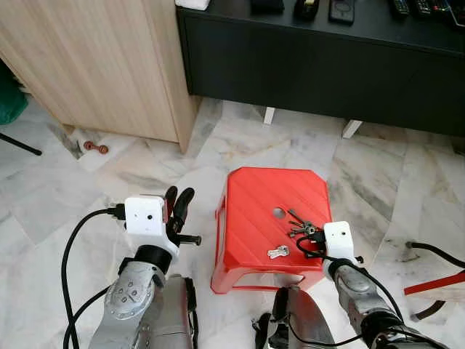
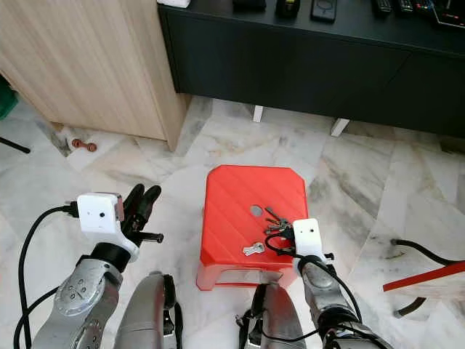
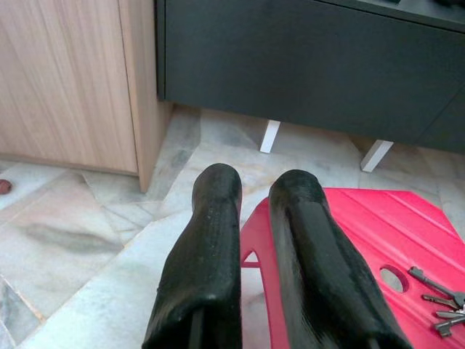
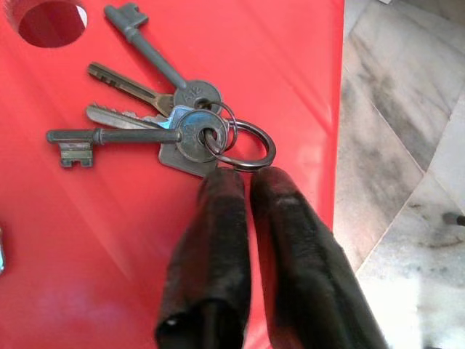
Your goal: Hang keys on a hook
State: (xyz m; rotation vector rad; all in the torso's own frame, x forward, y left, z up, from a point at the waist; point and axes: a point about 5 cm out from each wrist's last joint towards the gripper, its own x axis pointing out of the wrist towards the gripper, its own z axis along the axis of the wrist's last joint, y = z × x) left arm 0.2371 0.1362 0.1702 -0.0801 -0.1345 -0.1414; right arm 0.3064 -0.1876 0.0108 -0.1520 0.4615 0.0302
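A bunch of dark keys on a ring (image 4: 196,134) lies on the red plastic stool (image 1: 254,196), toward its right edge, beside a round hole (image 1: 279,213). A single silver key (image 1: 278,251) lies apart from it near the stool's front edge. My right gripper (image 4: 243,174) is low over the stool. Its fingers are shut side by side, and their tips touch the near edge of the key ring (image 4: 251,145) with nothing pinched between them. My left gripper (image 1: 178,200) is held up left of the stool, partly open and holding nothing.
A low black cabinet (image 1: 327,65) on white feet stands behind the stool, with remotes on top. A light wood cabinet (image 1: 94,65) stands at the left. A small red object (image 1: 94,147) lies on the marble floor. Black cables (image 1: 436,251) and a red bar (image 1: 436,282) lie at the right.
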